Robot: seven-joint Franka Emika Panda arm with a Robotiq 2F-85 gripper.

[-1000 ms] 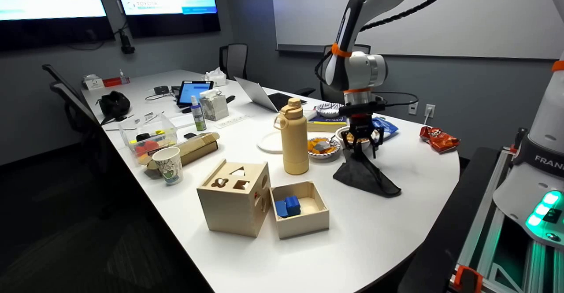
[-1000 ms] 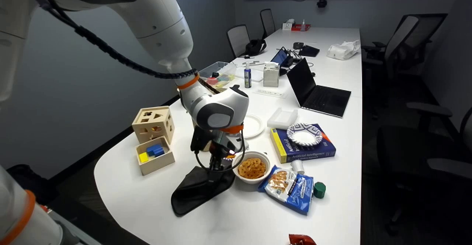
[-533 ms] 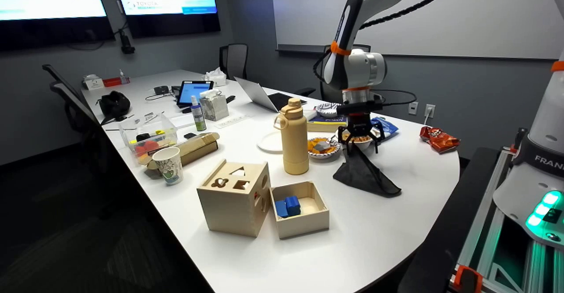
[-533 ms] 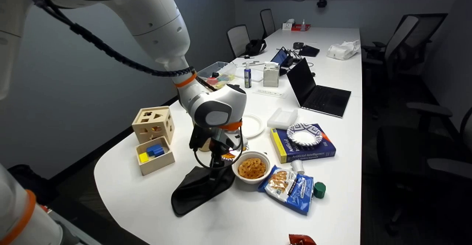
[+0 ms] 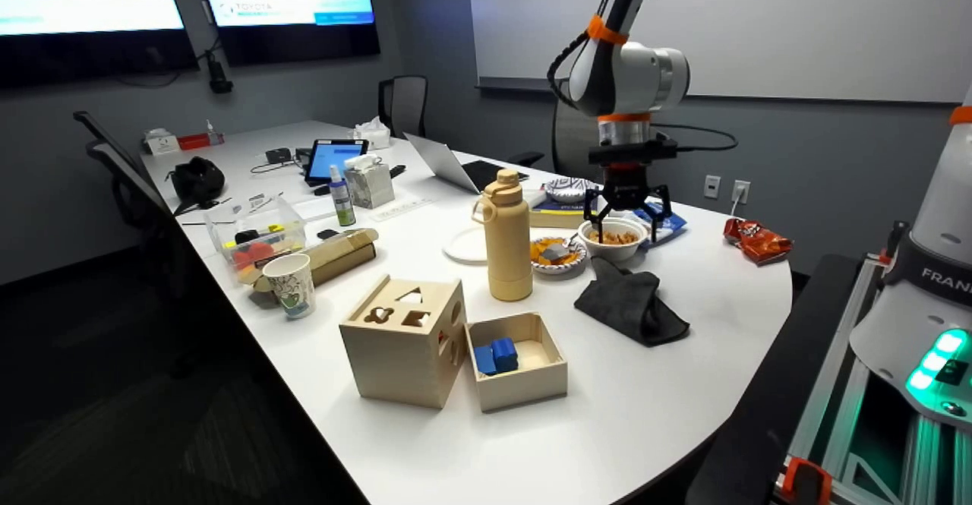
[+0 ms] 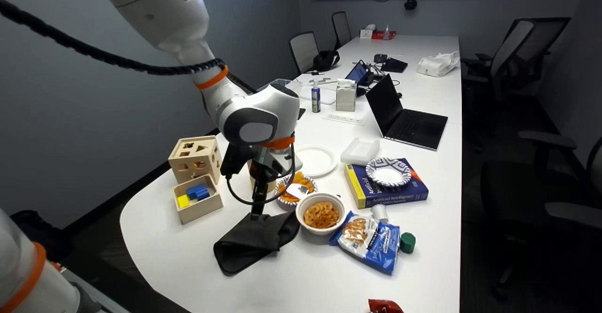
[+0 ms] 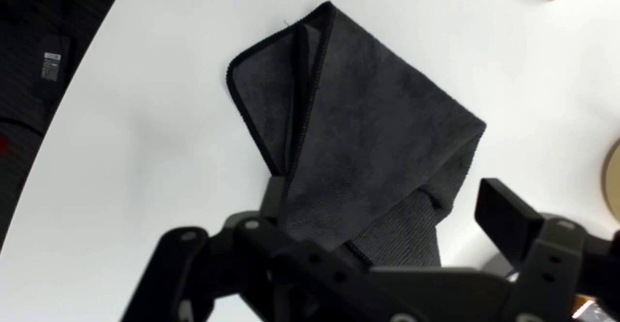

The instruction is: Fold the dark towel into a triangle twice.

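Observation:
The dark towel (image 5: 632, 306) lies on the white table, partly folded and uneven, with one flap laid over. It also shows in an exterior view (image 6: 251, 242) beside the pretzel bowl. In the wrist view the towel (image 7: 382, 109) has a pointed corner at the top, a rounded lower layer showing at left, and a ribbed part at the bottom. My gripper (image 5: 627, 236) is open and empty above the towel's far side. In the wrist view the gripper (image 7: 382, 191) has its fingers wide apart, with the towel below them. The towel's lower end is hidden behind the gripper.
The pretzel bowl (image 6: 321, 214) touches or nearly touches the towel. A patterned bowl (image 5: 558, 256) and a tall tan bottle (image 5: 509, 243) stand close by. A wooden shape box (image 5: 406, 353) and an open tray (image 5: 524, 391) stand nearby. A blue bag (image 6: 369, 242) lies beyond the bowl.
The gripper opened and let go of the towel, then rose. The towel's raised peak has dropped and now lies folded over on the table.

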